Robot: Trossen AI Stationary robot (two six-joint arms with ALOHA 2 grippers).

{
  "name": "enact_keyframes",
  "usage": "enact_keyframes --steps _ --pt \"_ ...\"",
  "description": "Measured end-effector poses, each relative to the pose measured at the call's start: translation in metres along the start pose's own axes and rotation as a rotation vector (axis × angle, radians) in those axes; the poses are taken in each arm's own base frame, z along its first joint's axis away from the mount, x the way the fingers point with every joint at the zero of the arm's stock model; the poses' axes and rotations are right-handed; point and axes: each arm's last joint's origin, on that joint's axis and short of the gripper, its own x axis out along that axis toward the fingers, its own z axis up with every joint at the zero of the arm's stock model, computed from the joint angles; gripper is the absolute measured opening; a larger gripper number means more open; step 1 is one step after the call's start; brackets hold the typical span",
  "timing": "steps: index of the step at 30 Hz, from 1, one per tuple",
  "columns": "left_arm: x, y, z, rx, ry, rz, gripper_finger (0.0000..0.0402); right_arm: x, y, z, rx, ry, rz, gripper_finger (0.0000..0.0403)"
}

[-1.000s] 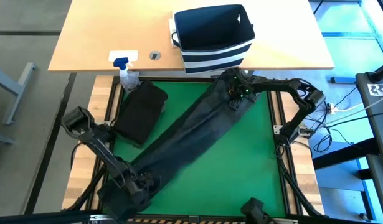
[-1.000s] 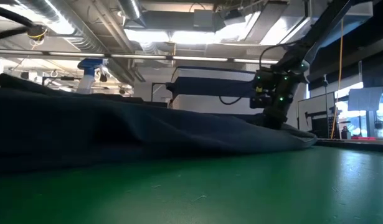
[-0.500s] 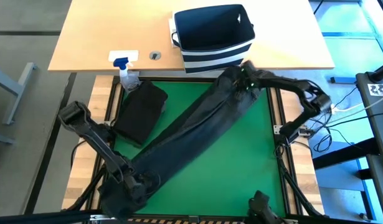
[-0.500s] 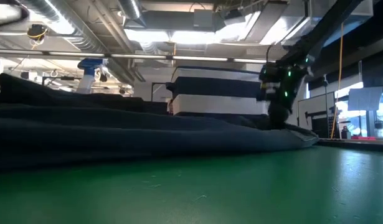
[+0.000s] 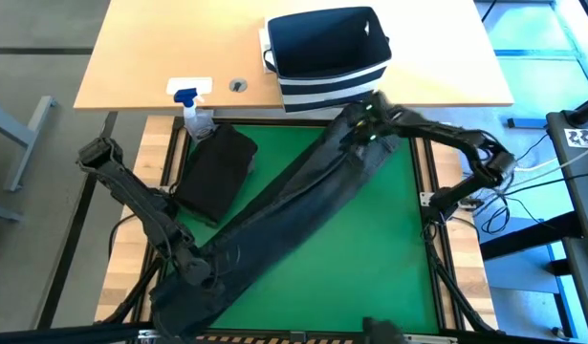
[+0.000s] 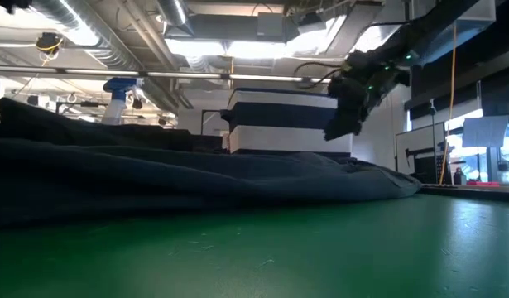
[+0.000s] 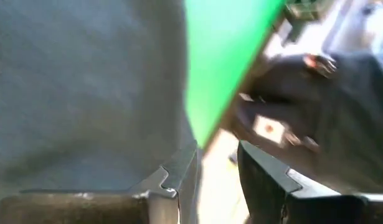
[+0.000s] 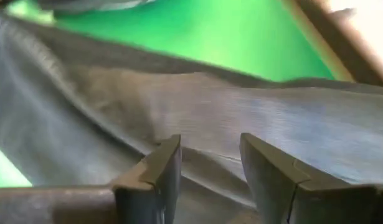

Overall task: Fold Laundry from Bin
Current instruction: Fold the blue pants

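I have the long dark grey garment [image 5: 294, 215] stretched diagonally across the green mat [image 5: 370, 258], from the near left corner up to the far right by the bin [image 5: 327, 57], which stands on the wooden table just beyond the mat. My right arm reaches in from the right with its elbow bent out past the mat's edge, and the right gripper [image 5: 362, 124] hangs over the far end of the garment; from table height I see it lifted clear of the cloth [image 6: 353, 103]. Its fingers [image 8: 163, 165] stand apart with a gap and nothing between them. My left arm stretches from the left side toward the near left end, the left gripper [image 5: 200, 275] raised well over the cloth there, fingers [image 7: 179, 177] narrowly parted and empty. A folded black garment [image 5: 215, 172] lies at the mat's far left, beside a spray bottle [image 5: 193, 113].
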Motion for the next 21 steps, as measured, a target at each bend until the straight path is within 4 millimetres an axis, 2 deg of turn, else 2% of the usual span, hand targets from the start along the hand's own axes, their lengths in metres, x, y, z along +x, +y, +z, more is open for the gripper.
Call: enact_keyframes --steps 3,6,11,14,17,21 --pt "0.003 0.007 0.001 0.014 -0.079 0.081 0.011 0.034 0.014 0.001 -0.063 0.04 0.031 0.0165" --pt "0.014 0.012 0.0 0.022 -0.108 0.154 0.011 0.068 0.023 0.0 -0.11 0.062 -0.014 0.0165" --pt "0.041 0.02 -0.012 -0.002 -0.047 0.243 0.011 0.104 0.013 -0.01 -0.125 0.099 -0.242 0.0165" --pt "0.061 0.025 -0.027 -0.026 -0.001 0.277 0.011 0.11 -0.003 -0.014 -0.081 0.095 -0.374 0.0165" --pt "0.08 0.032 -0.043 -0.064 0.032 0.322 0.011 0.105 -0.02 -0.016 -0.032 0.09 -0.466 0.0165" --pt "0.091 0.035 -0.056 -0.093 0.013 0.332 0.011 0.098 -0.036 -0.016 0.021 0.045 -0.524 0.0165"
